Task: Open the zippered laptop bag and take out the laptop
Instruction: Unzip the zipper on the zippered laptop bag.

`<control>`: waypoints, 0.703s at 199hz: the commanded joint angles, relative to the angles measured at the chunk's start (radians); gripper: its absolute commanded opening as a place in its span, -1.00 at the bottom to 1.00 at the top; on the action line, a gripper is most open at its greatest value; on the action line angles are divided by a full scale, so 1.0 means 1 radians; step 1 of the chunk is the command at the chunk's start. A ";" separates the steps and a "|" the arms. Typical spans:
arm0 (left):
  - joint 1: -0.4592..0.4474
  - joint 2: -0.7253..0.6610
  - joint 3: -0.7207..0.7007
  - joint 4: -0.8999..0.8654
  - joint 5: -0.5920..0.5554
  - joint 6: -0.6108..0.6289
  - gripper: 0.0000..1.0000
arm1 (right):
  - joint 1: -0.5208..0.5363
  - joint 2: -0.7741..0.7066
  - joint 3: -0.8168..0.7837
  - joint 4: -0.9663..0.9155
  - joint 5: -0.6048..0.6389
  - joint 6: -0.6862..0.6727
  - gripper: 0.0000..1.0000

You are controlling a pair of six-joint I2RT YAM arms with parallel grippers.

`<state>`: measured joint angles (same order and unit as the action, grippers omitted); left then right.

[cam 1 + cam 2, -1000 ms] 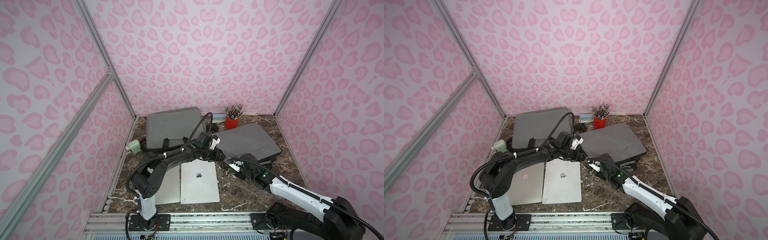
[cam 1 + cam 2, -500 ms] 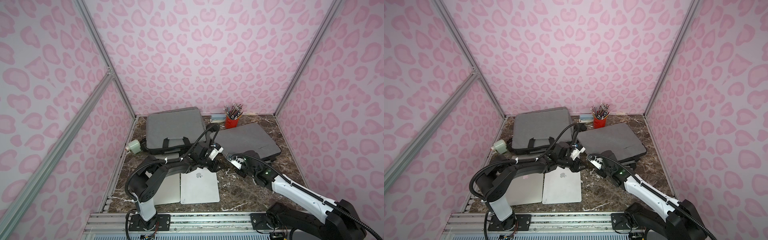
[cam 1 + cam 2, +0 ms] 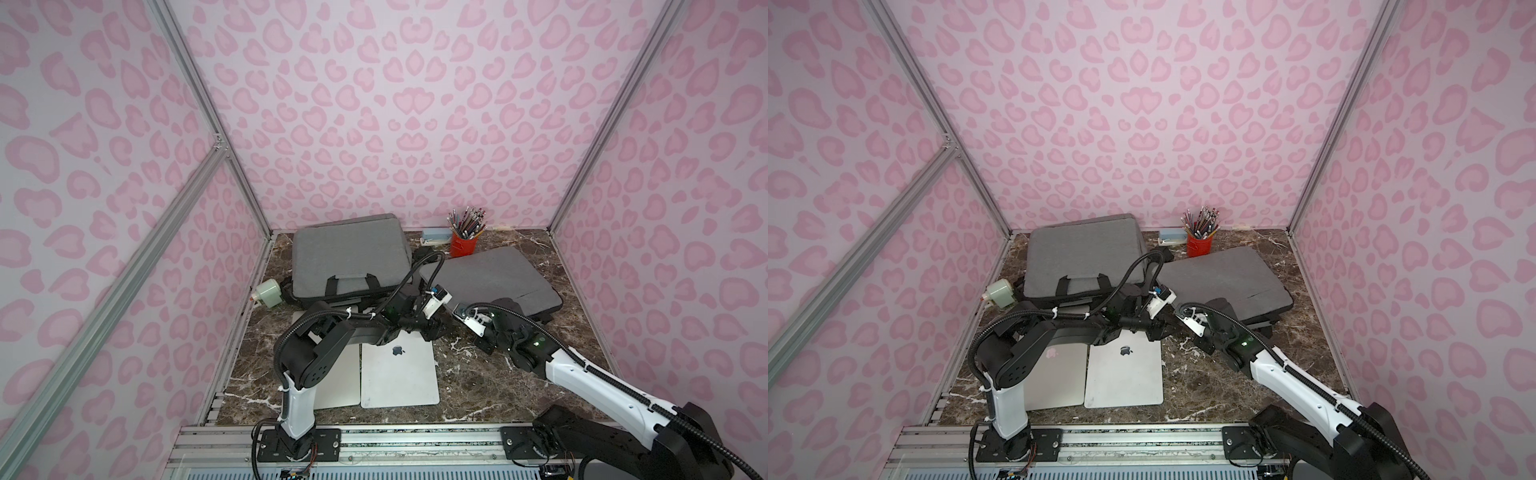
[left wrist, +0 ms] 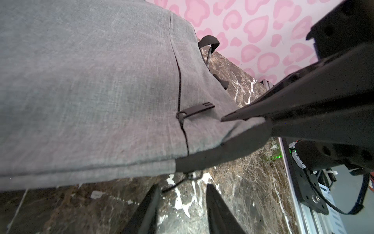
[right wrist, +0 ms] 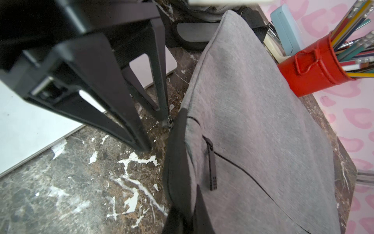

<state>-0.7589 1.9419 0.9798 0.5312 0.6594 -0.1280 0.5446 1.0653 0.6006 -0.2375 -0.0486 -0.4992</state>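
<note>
Left wrist view, left gripper (image 4: 182, 204) spread just off the laptop bag (image 4: 91, 91) corner edge, thin zip cord (image 4: 180, 183) just ahead of its tips, right gripper (image 4: 242, 122) pinching that corner's fabric, open marble table (image 4: 253, 182) beside, bag flat near red pencil cup (image 3: 462, 247)

In both top views, at frame centre, the black wrist of the left arm (image 3: 399, 316) covers its own fingertips. Lower left of centre, this arm hides much of the flat silver laptop (image 3: 343, 378). The right arm (image 3: 582, 374) covers the near corner of the grey fabric laptop bag (image 3: 490, 274). In the left wrist view the picture's edge cuts off the left gripper (image 4: 182, 187) and most of the bag; the thin black zipper cord (image 4: 176, 184) between its fingers is too blurred to tell if touched. In the right wrist view the right gripper (image 5: 189, 216) is blurred and cut off, and the red metal pencil cup (image 5: 311, 71) is cut off too.
</note>
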 commanded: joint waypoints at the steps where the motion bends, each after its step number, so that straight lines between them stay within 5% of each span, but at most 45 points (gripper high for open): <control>1: 0.011 0.013 0.020 0.072 0.043 0.024 -0.19 | -0.003 -0.007 0.010 0.039 -0.032 0.034 -1.00; 81: 0.027 0.033 0.057 0.110 0.141 0.015 -0.28 | -0.019 -0.011 0.014 0.029 -0.052 0.050 -1.00; 140: 0.023 0.045 0.064 0.115 0.185 -0.003 -0.75 | -0.037 -0.007 0.019 0.038 -0.073 0.059 -1.00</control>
<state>-0.7300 1.9854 1.0317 0.5781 0.7822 -0.1322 0.5102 1.0584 0.6086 -0.2565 -0.0978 -0.4622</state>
